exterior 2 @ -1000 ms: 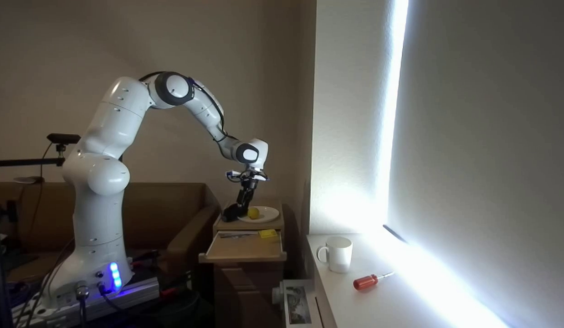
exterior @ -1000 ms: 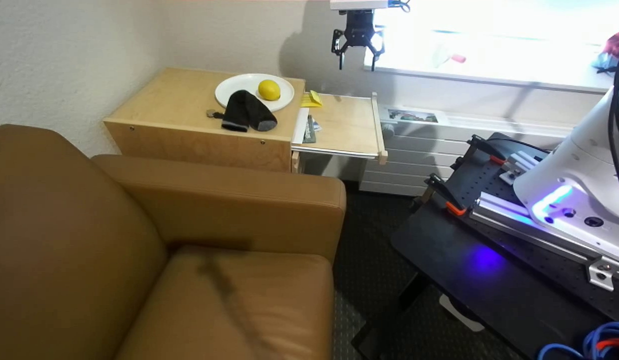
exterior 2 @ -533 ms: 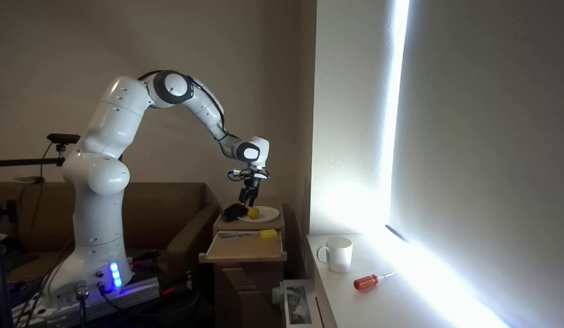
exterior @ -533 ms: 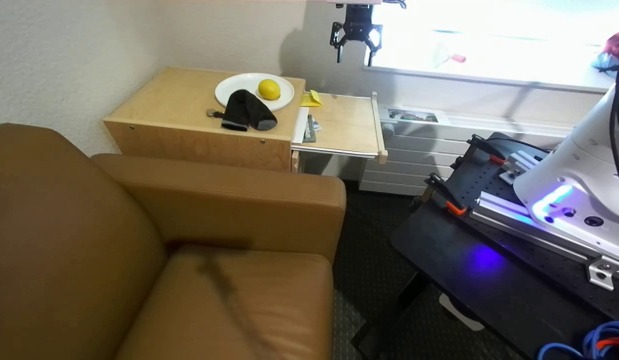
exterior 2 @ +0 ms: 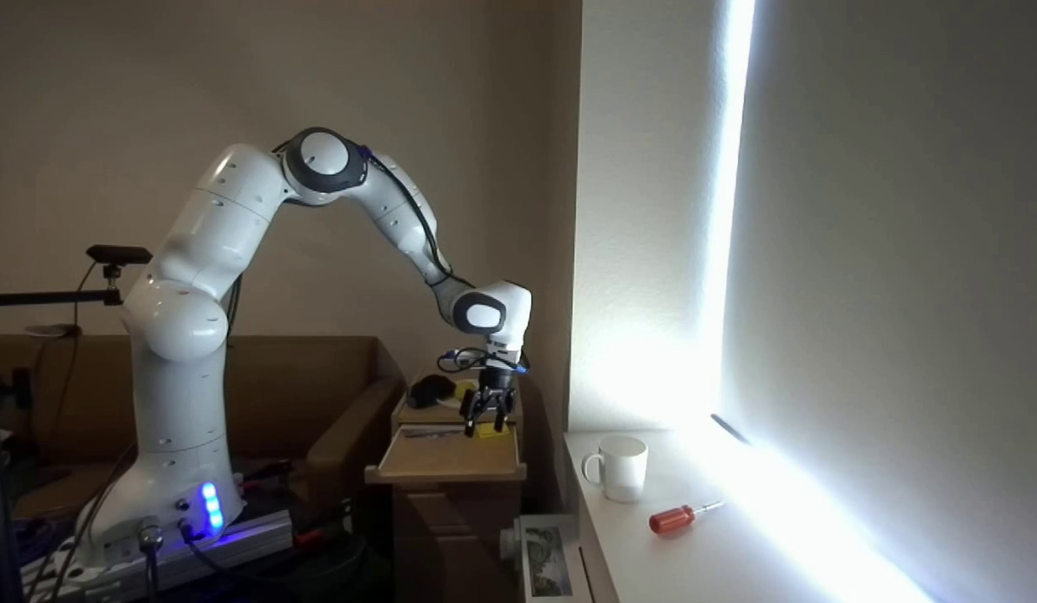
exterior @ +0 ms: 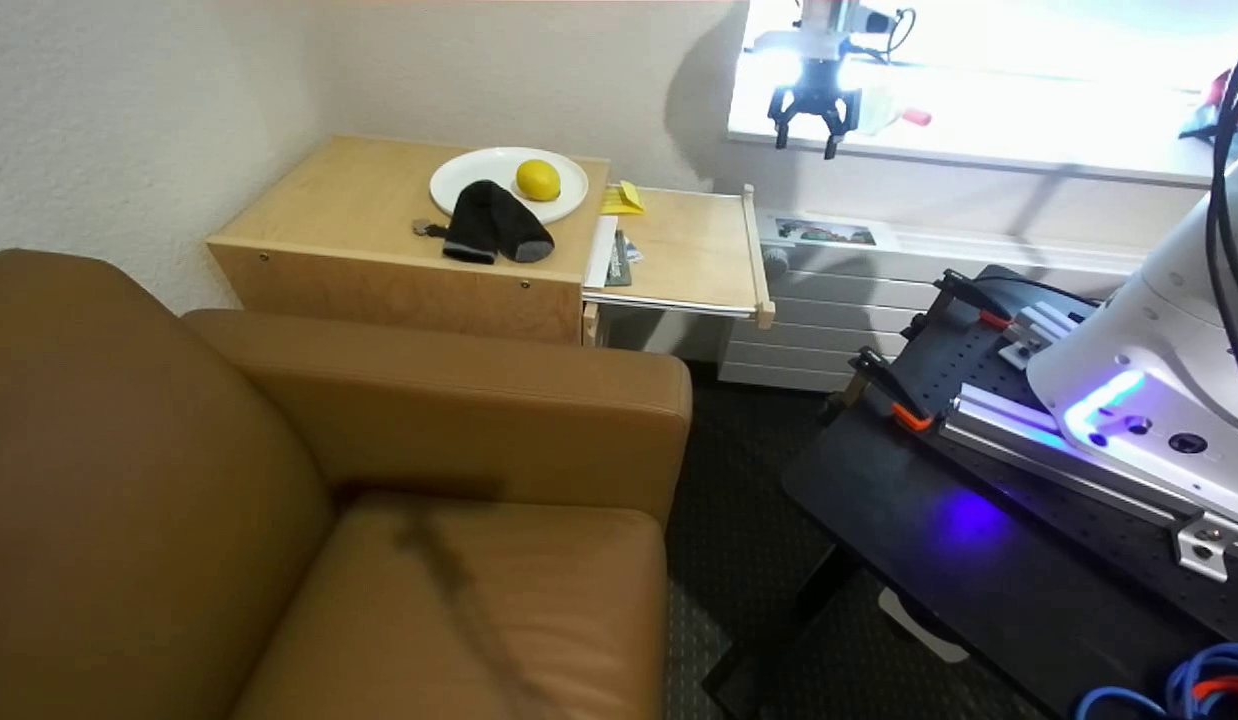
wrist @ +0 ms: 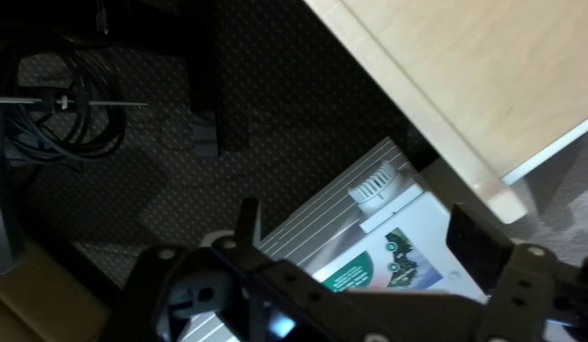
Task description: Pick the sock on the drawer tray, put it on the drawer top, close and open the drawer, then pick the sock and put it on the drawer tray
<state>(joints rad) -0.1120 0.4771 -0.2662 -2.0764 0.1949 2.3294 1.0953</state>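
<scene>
The black sock (exterior: 484, 225) lies folded on the drawer top (exterior: 349, 190), partly over the edge of a white plate. In the other direction the drawer (exterior 2: 443, 479) stands pulled out, its light-wood drawer tray (exterior: 694, 245) exposed. My gripper (exterior: 806, 146) hangs in the air with its fingers pointing down, away from the sock, out toward the window. In an exterior view the gripper (exterior 2: 485, 429) overlaps the tray's far right part. The wrist view has the fingers of the gripper (wrist: 358, 218) wide apart, nothing between them, with the tray's front rim (wrist: 417, 109) at upper right. The sock is outside the wrist view.
A yellow fruit (exterior: 538, 180) rests on the plate (exterior: 454, 180). Papers (exterior: 601, 252) and a yellow pad (exterior: 624, 200) lie at the tray's inner end. A white radiator (exterior: 829, 300) stands beyond the drawer. The couch (exterior: 439, 400) adjoins the cabinet. A mug (exterior 2: 623, 469) and screwdriver (exterior 2: 673, 519) sit on the sill.
My gripper rose slightly, then swung away from the cabinet toward the window and out past the drawer's front, staying open. Sock, plate and drawer have not moved.
</scene>
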